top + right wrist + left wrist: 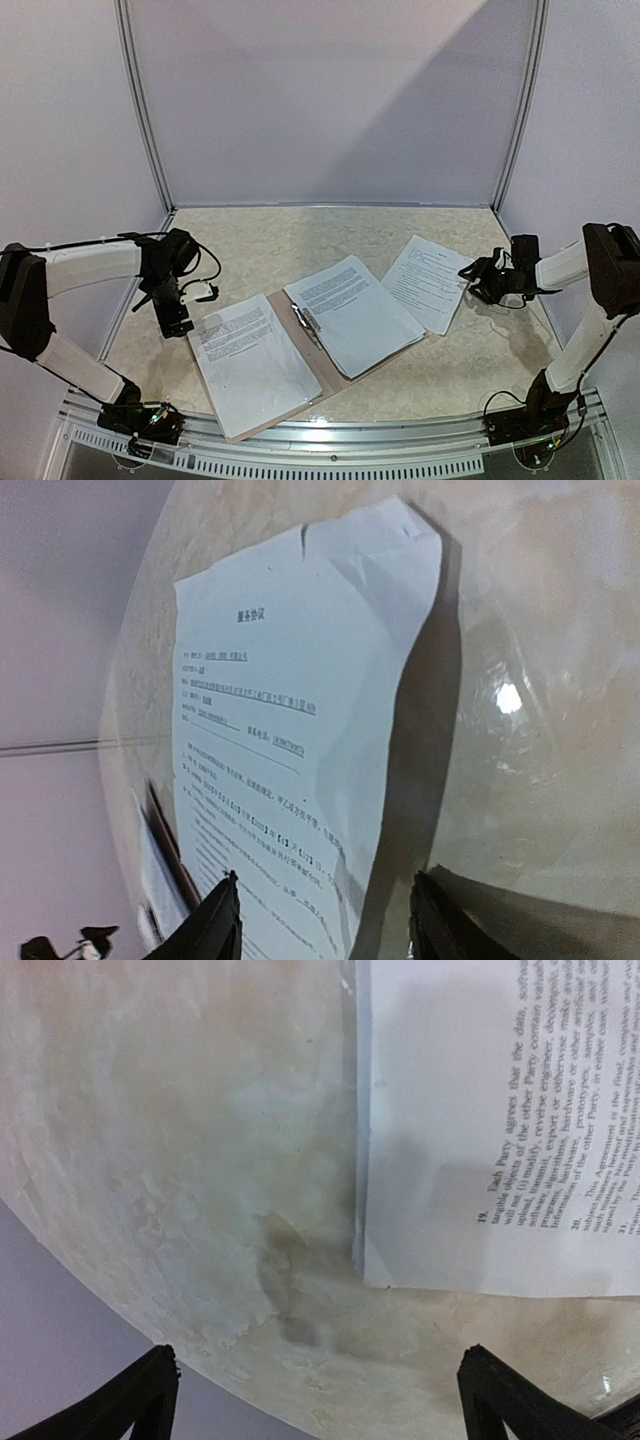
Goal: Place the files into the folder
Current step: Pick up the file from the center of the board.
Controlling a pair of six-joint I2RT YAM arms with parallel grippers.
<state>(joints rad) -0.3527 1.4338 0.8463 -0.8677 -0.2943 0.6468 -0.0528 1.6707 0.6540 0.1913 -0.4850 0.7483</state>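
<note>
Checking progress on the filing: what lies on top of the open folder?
On the folder, one printed sheet covers the left leaf, a second sheet the right leaf, the metal clip showing between. Any sheets beneath are covered, so the count is unclear.

Folder (318,362) mostly hidden under stacked sheets (355,312); loose sheet (290,730) in view to the right of the folder.
</note>
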